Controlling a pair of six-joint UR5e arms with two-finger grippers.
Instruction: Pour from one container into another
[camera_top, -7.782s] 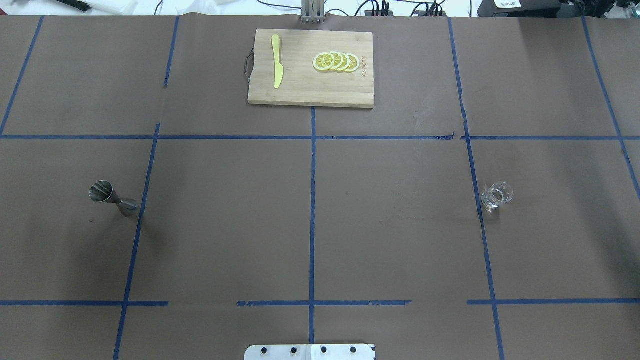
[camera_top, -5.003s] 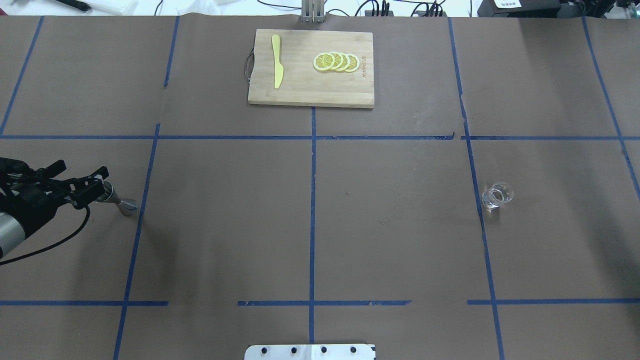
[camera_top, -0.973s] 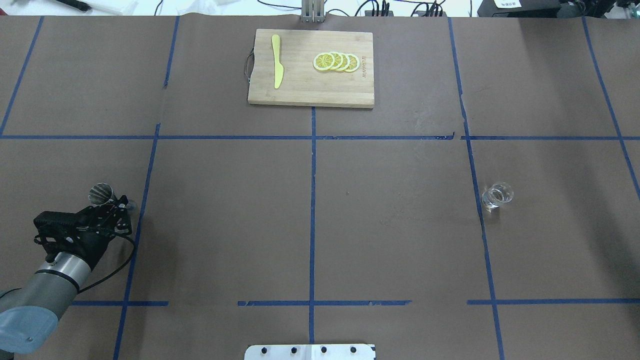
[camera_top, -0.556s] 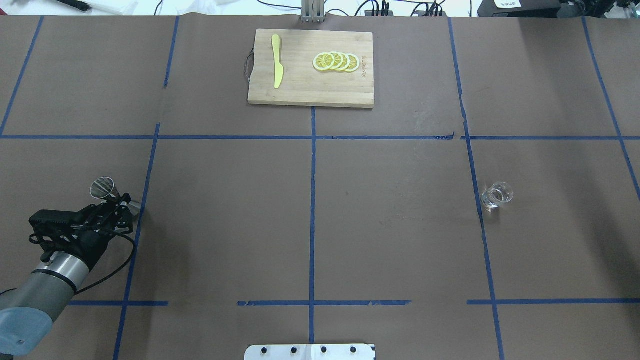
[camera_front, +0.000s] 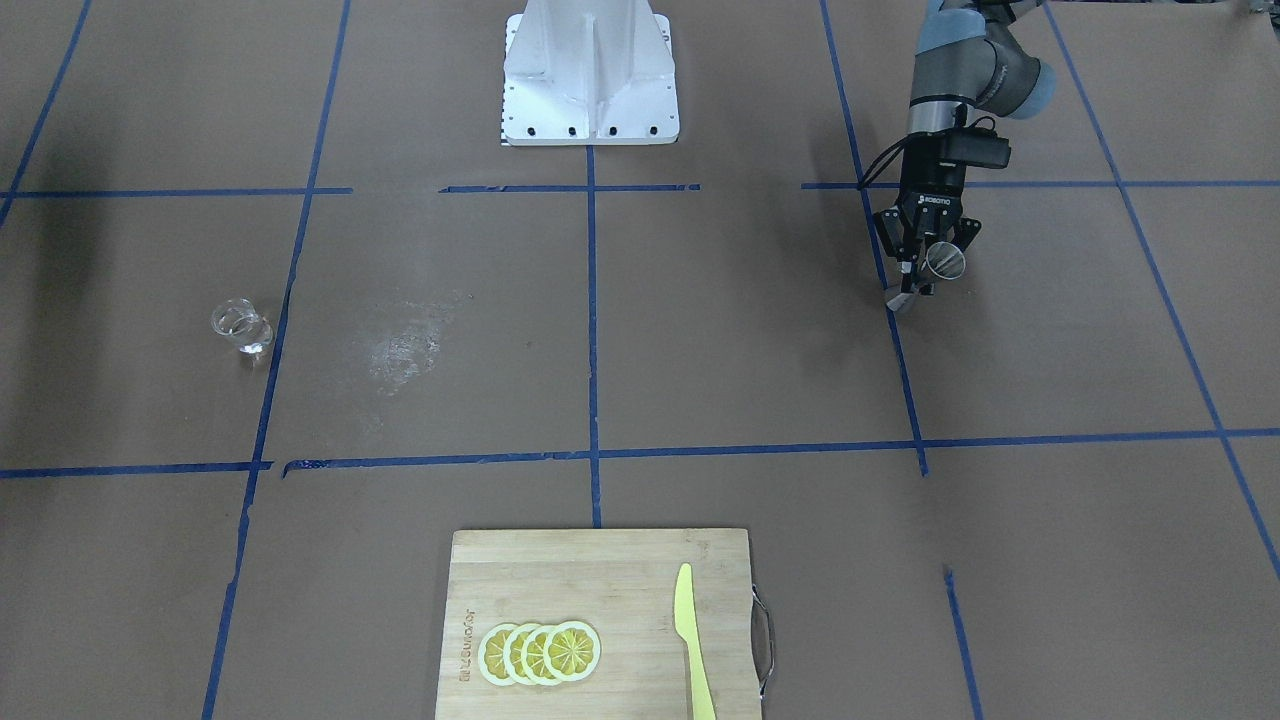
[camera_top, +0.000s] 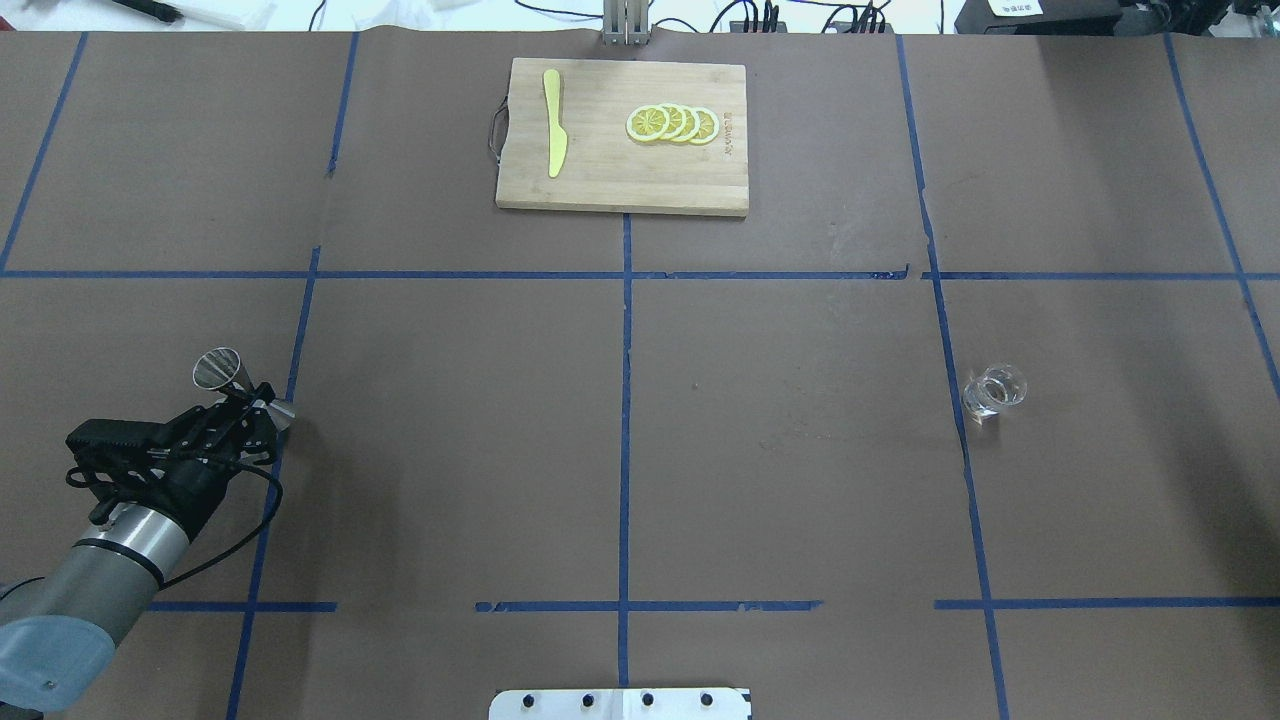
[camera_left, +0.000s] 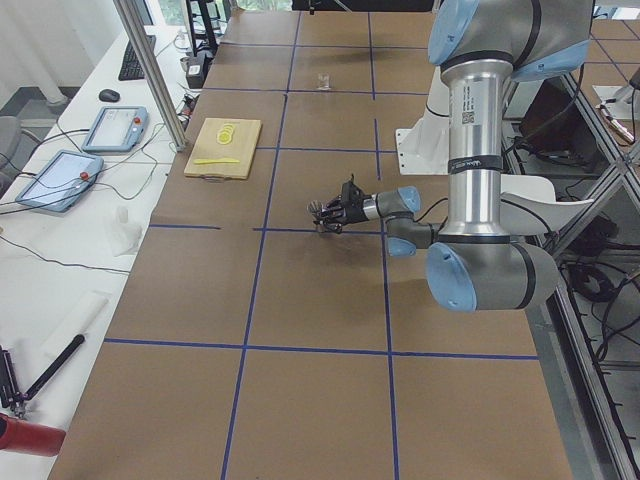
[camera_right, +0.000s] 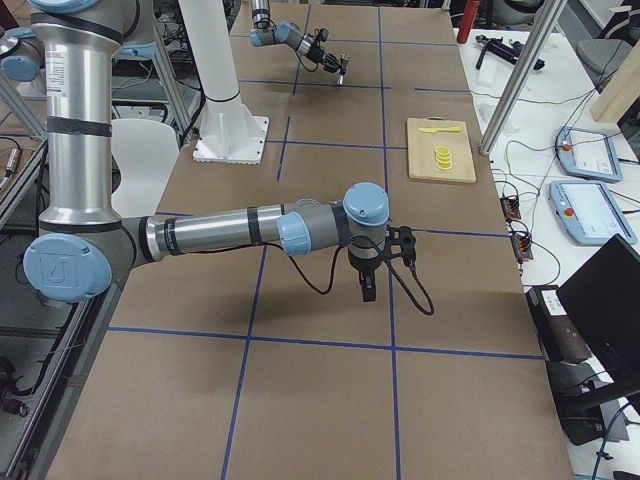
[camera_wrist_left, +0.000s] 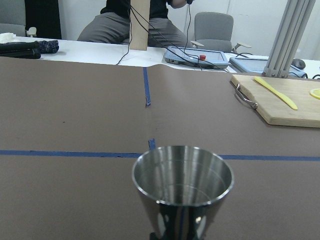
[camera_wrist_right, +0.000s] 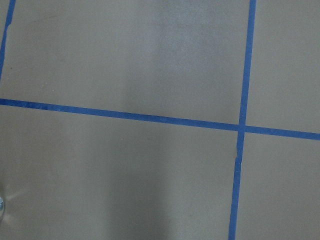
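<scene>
The left gripper (camera_top: 250, 403) pinches the metal jigger (camera_top: 220, 370) at its narrow waist, on the robot's left side of the table (camera_top: 450, 440), just beside a blue tape line (camera_top: 301, 330); the jigger's upper cone looks empty; the clear glass cup (camera_top: 995, 391) stands well apart, on the right side; the right gripper (camera_right: 366, 288) hangs above the table, and I cannot tell whether its fingers are spread or pressed together.

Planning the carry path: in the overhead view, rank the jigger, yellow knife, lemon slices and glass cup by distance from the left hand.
1. jigger, gripped in the left hand.
2. yellow knife, on the left of the board.
3. lemon slices, on the board's right.
4. glass cup, far right.
</scene>
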